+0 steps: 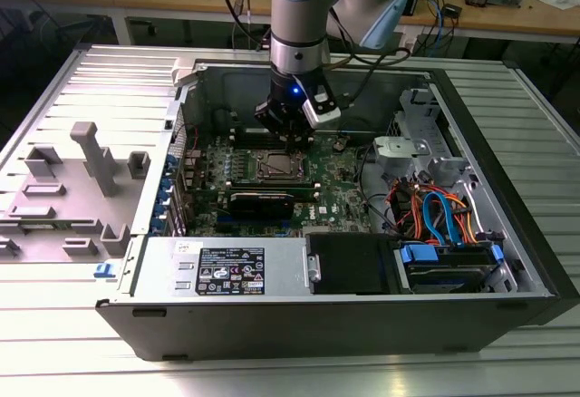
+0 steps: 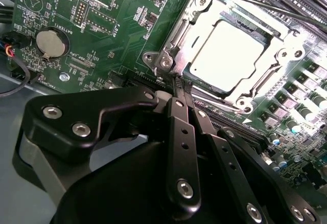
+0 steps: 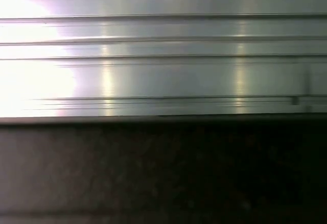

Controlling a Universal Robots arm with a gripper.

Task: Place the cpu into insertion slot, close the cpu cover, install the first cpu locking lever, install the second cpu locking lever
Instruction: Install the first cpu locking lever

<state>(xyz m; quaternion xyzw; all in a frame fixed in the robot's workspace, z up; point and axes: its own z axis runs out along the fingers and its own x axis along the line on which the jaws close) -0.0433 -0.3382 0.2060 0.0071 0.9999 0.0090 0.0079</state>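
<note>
So up close in the second wrist view the black pincer (image 2: 180,83) had its two fingers (image 2: 182,147) pressed right together, basically no gap, with nothing pinched between them as far as I could see. The tips sat at the corner of the insertion slot (image 2: 168,63), right by a screw on the silver frame, looking like they were touching or just above the metal there, couldn't say which. Just past the tips the cpu (image 2: 230,55) was already seated in the socket, its dull silver top glaring white under the light. The cpu cover (image 2: 204,27) lay down flat around the chip, its square window framing the lid. A thin metal rod, one locking lever (image 2: 265,4), ran along the far side of the frame; whether it was latched I couldn't tell. Off to the side on the green motherboard (image 2: 117,29) was a round coin battery (image 2: 52,43). In the exterior view the arm (image 1: 299,16) came straight down into the open computer case (image 1: 507,234), pincer (image 1: 288,134) right at the back edge of the socket (image 1: 276,167). The case lay on its side on a ribbed metal worktop (image 1: 54,324), with a grey plastic fixture (image 1: 86,157) right beside it toward the exterior view's left.
</note>
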